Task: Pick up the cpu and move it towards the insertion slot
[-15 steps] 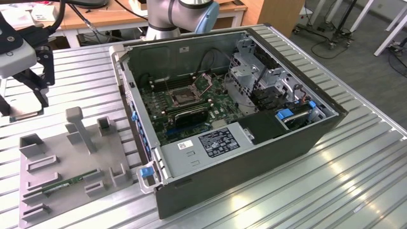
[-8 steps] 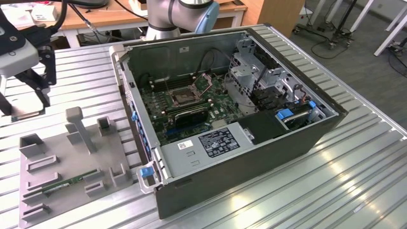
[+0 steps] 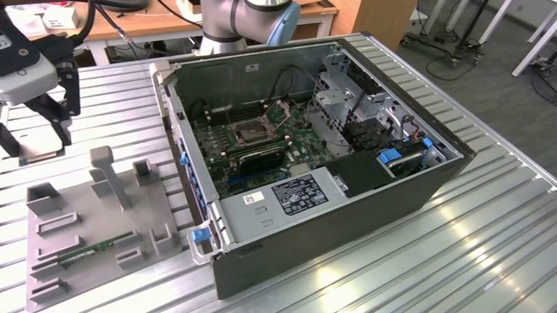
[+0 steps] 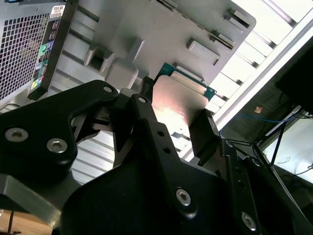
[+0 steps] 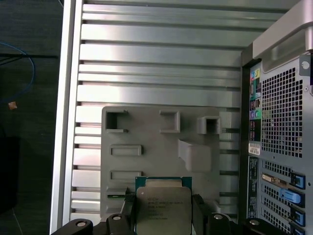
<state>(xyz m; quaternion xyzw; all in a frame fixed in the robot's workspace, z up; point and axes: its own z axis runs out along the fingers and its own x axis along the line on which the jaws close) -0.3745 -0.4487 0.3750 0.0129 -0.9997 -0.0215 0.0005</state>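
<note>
Your gripper (image 3: pixel 36 145) hangs over the left part of the slatted aluminium table (image 3: pixel 487 248). Its two black fingers (image 5: pixel 128 213) are drawn in tight on opposite edges of the cpu (image 5: pixel 163 208). The chip is held off the surface, near the far left corner of the grey holder tray (image 3: pixel 96 228), and a green memory stick (image 3: pixel 91 251) lies in the near part of the tray. The insertion slot (image 3: pixel 253 130) sits well apart to the right, on the green board inside the open computer case (image 3: pixel 348 215). Beyond the table's far edge you see wooden desks (image 3: pixel 148 26) and grey floor (image 3: pixel 496 91).
</note>
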